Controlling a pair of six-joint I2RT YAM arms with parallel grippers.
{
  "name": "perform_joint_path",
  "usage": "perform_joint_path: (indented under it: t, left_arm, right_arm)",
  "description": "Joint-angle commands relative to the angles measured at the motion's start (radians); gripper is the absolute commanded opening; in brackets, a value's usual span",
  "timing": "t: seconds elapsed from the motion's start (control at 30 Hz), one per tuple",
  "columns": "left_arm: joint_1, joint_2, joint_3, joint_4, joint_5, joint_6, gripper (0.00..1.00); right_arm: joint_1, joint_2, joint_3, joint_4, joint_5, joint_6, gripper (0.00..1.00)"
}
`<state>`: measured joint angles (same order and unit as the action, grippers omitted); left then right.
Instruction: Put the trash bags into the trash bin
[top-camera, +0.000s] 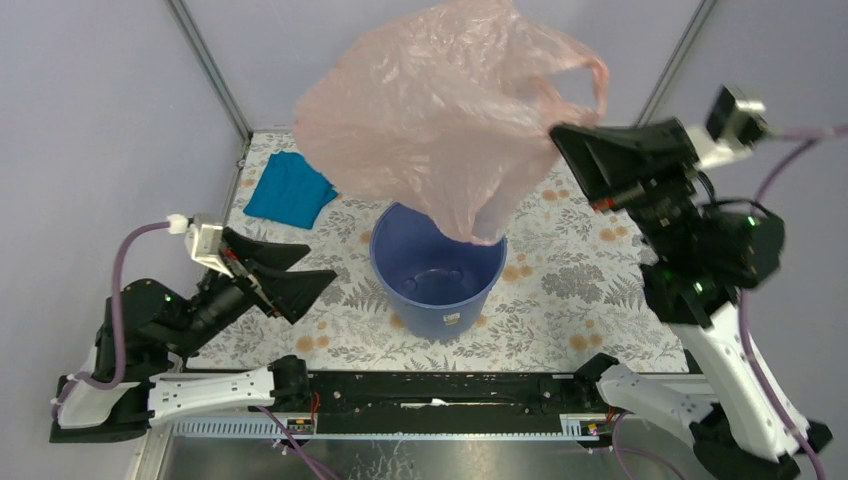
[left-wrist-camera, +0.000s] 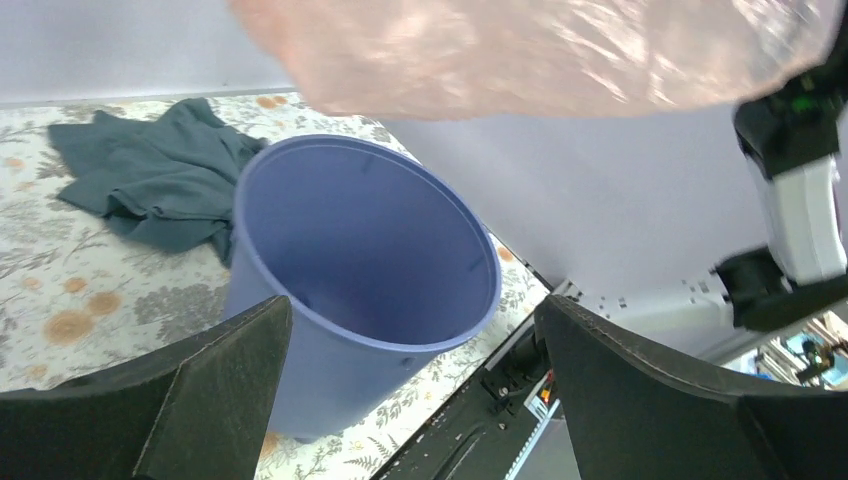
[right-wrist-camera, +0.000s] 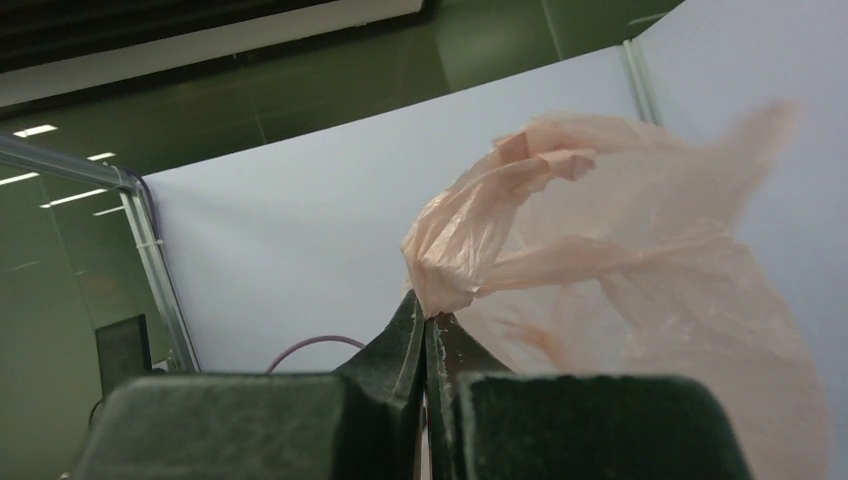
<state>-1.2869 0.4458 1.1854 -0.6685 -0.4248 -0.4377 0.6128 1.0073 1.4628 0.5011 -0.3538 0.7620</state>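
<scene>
A pale pink translucent trash bag (top-camera: 440, 110) hangs high over the table, billowed wide, its lower tip dipping at the far rim of the blue-violet trash bin (top-camera: 436, 272). My right gripper (top-camera: 556, 132) is shut on the bag's handle, pinched at the fingertips (right-wrist-camera: 428, 316). The bag (right-wrist-camera: 620, 300) spreads to the right of the jaws in the right wrist view. Left of the bin, my left gripper (top-camera: 318, 268) stands open and holds nothing. Its wrist view looks into the bin (left-wrist-camera: 370, 250), with the bag (left-wrist-camera: 540, 50) above.
A teal cloth (top-camera: 290, 188) lies at the far left of the floral table cover (top-camera: 580, 280); it shows as a dark cloth (left-wrist-camera: 150, 175) behind the bin. A black rail (top-camera: 440, 392) runs along the near edge. Walls close the back.
</scene>
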Motion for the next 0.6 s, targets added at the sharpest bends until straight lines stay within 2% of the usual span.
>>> perform_joint_path:
  t: [0.0, 0.13, 0.23, 0.3, 0.4, 0.57]
  left_arm:
    - [-0.001, -0.021, 0.055, -0.064, -0.125, -0.041, 0.99]
    - [-0.001, -0.033, 0.057, -0.063, -0.186, -0.031, 0.99]
    - [-0.001, -0.020, 0.036, -0.013, -0.202, -0.007, 0.99]
    - [-0.002, 0.000, 0.027, 0.012, -0.213, -0.007, 0.99]
    - [0.000, 0.037, 0.028, 0.026, -0.219, -0.017, 0.99]
    - [-0.002, 0.103, 0.007, 0.060, -0.219, -0.036, 0.99]
  right_arm:
    - [0.006, -0.160, -0.168, -0.126, 0.163, -0.115, 0.00]
    - [0.005, -0.262, -0.251, -0.350, 0.303, -0.125, 0.00]
    - [0.006, -0.295, -0.314, -0.416, 0.315, -0.073, 0.00]
    - [0.005, -0.292, -0.306, -0.480, 0.292, -0.071, 0.00]
    - [0.005, -0.293, -0.246, -0.665, 0.333, -0.111, 0.00]
    - [0.006, -0.347, -0.225, -0.715, 0.432, -0.164, 0.00]
